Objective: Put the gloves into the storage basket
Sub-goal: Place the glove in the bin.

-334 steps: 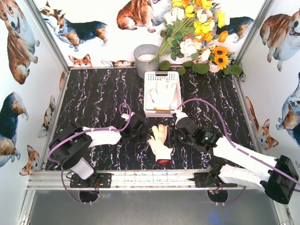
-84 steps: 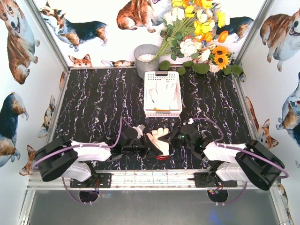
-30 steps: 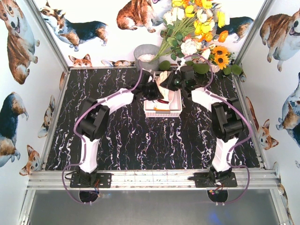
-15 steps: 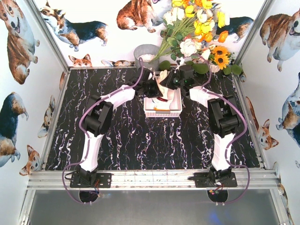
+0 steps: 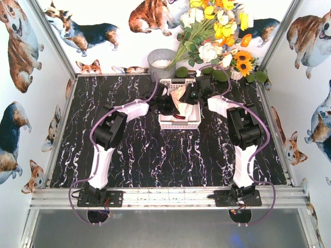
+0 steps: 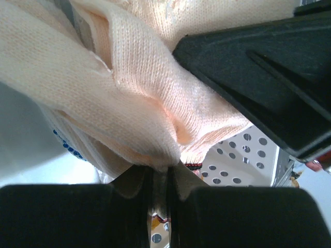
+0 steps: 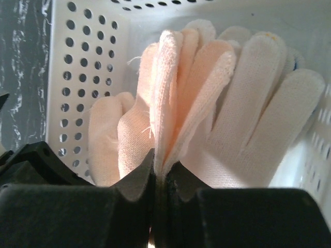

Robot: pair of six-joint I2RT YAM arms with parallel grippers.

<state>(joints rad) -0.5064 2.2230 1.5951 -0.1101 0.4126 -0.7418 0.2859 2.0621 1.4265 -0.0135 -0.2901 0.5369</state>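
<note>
Both arms reach over the white storage basket (image 5: pixel 179 123) at the back of the table. My left gripper (image 5: pixel 166 105) is shut on a cream knit glove (image 5: pixel 180 100) held over the basket; in the left wrist view the glove (image 6: pixel 129 98) is pinched between the jaws (image 6: pixel 160 178). My right gripper (image 5: pixel 192 94) is shut on the same glove's other side; in the right wrist view (image 7: pixel 161 173) it pinches the glove's fingers (image 7: pixel 173 88). Another white glove (image 7: pixel 258 113) lies in the basket (image 7: pixel 83 67) below. A blue dotted patch (image 6: pixel 64 147) shows under the held glove.
A grey round metal bucket (image 5: pixel 161 63) stands just behind the basket on the left. A bunch of artificial flowers (image 5: pixel 217 36) leans over the back right. The black marble tabletop (image 5: pixel 170 155) is walled by corgi-print panels.
Both grippers carried the glove from the table's front to the basket, and in the last second lowered it a little toward the basket's inside.
</note>
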